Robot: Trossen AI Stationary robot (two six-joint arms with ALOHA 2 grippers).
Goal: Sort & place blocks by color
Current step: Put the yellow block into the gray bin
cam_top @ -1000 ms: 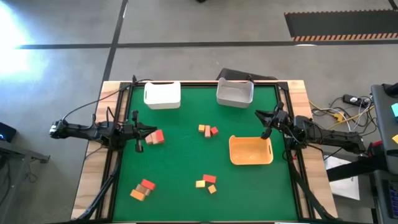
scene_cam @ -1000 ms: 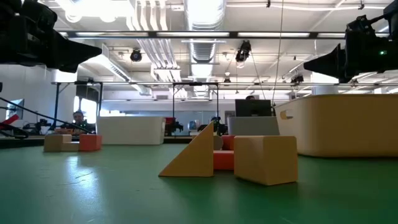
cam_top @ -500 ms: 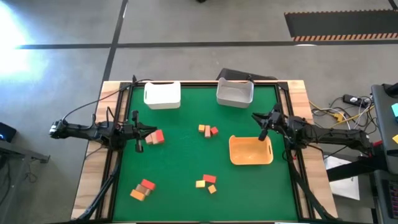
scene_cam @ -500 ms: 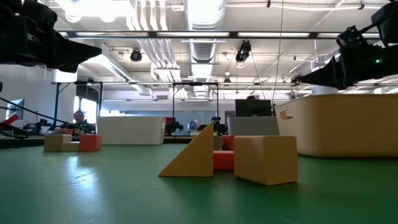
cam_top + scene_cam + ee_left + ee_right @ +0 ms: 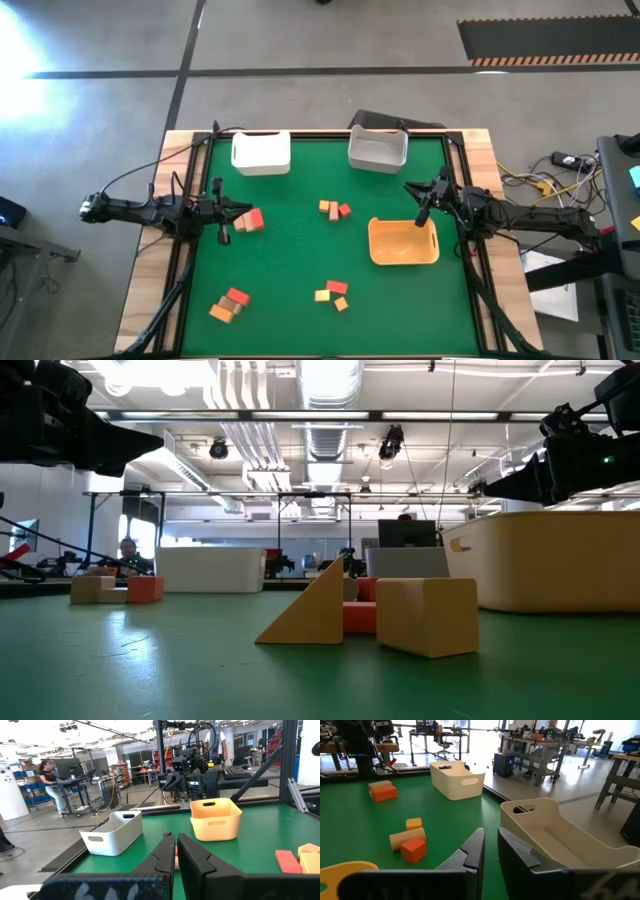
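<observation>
A green worktop [image 5: 300, 260] is seen from above, with clock directions taken from its centre and 12 o'clock at the far edge. Nearest, at about 7 o'clock, a small cluster of blocks [image 5: 229, 304] in red, orange and tan is seen close to the near left corner. Just right of 6 o'clock a second cluster [image 5: 332, 292] of red and orange pieces is found; in the low view it fills the foreground as an orange wedge [image 5: 308, 609] and a tan cube [image 5: 427, 616] with red showing between them. At 3 o'clock an orange tray [image 5: 403, 242] is set, and the right gripper [image 5: 421, 201] is held just beyond its far right corner, its fingers [image 5: 472, 851] drawn almost together with only a thin gap and nothing between them. At 9 o'clock the left gripper [image 5: 229, 213] is held raised at the worktop's left side, its fingers [image 5: 167, 854] likewise nearly closed and empty, with a red and tan pair of blocks [image 5: 250, 220] just beside its tip. Near the centre, toward 12 o'clock, three more blocks [image 5: 334, 209] in orange, tan and red are grouped. Farthest away, a white bin [image 5: 261, 152] is placed at 11 o'clock and a second white bin [image 5: 377, 150] at 1 o'clock, both against the far edge.
</observation>
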